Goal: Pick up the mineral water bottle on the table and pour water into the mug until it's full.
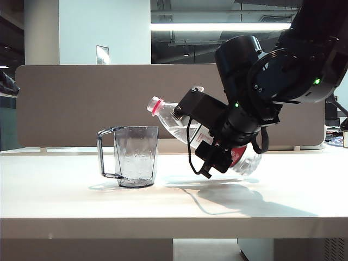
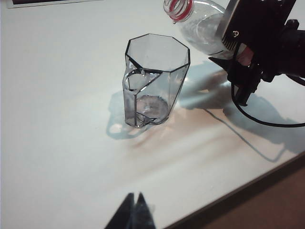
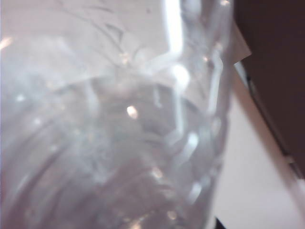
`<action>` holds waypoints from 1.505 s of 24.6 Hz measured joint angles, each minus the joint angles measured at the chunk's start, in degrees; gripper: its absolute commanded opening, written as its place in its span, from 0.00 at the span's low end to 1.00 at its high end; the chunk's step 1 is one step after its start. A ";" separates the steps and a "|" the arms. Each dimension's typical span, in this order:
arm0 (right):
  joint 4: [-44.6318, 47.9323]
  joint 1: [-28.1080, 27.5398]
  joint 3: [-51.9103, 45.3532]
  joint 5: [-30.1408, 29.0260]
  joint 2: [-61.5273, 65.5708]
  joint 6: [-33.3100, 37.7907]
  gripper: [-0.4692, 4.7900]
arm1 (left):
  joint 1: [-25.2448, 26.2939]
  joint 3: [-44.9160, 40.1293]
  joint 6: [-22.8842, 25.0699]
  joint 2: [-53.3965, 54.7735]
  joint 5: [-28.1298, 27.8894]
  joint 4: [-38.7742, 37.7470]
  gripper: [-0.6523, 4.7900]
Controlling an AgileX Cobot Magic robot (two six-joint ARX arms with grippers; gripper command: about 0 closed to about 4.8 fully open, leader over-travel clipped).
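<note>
Nearest my left wrist camera, the left pincer (image 2: 134,212) hangs low over the bench (image 2: 57,157) edge, tips pressed together, holding nothing. Beyond it the mug (image 2: 155,78) stands upright, open top, apart from everything. Farther on, the right pincer (image 1: 217,155) clamps the mineral water bottle (image 1: 179,124) around its middle, tilted steeply, open red-ringed mouth aimed just above the mug's rim. Water sits inside the bottle.
</note>
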 measured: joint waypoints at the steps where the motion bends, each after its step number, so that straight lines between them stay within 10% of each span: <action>1: 0.57 0.02 0.00 0.46 0.00 -0.94 0.65 | 0.00 0.00 0.00 0.00 0.00 0.00 0.12; 37: 11.10 0.04 0.00 5.95 -3.32 -38.86 0.65 | 0.00 0.00 0.00 0.00 0.00 0.00 0.12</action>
